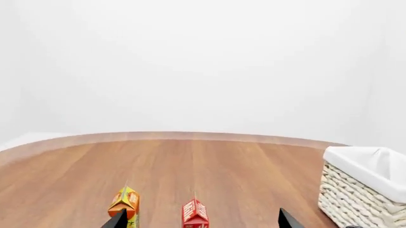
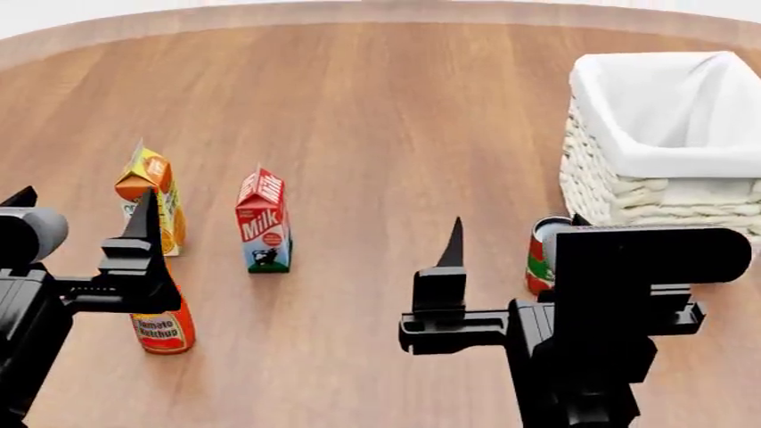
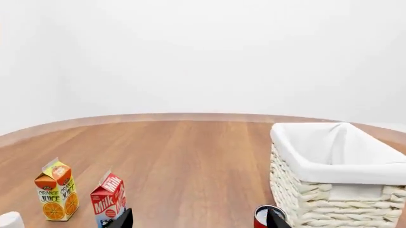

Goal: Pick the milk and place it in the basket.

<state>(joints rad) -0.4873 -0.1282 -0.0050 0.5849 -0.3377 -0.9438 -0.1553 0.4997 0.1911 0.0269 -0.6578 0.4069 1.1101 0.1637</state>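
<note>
The step in hand looks like the approach to the milk [image 2: 263,222], which stands upright on the wooden table [image 2: 393,116], untouched, out ahead of both grippers. It sits between them as the head view shows it — nearer the left gripper [image 2: 84,218] than the right gripper [image 2: 511,245]. To do this well, I judge the chosen arm should come in low and level, with its fingers spread to either side of the carton's lower body rather than the sloping red top, and close only once the carton is well inside the gap. The orange juice carton [image 2: 151,198] stands just beside the milk on the left gripper's side, and a bottle labelled ketchup [image 2: 163,325] sits right under that gripper, so a left-arm reach risks knocking either one. The right arm has a can [image 2: 546,254] close by, just in front of the basket [image 2: 594,192], to steer around. Both grippers are spread wide and hold nothing — the left wrist view shows the milk framed between two dark fingertips [image 1: 116,220], ahead of them and not touched. The basket stands beyond the right gripper, well apart from the milk, its cloth-lined opening facing up and ready to receive the carton.
</note>
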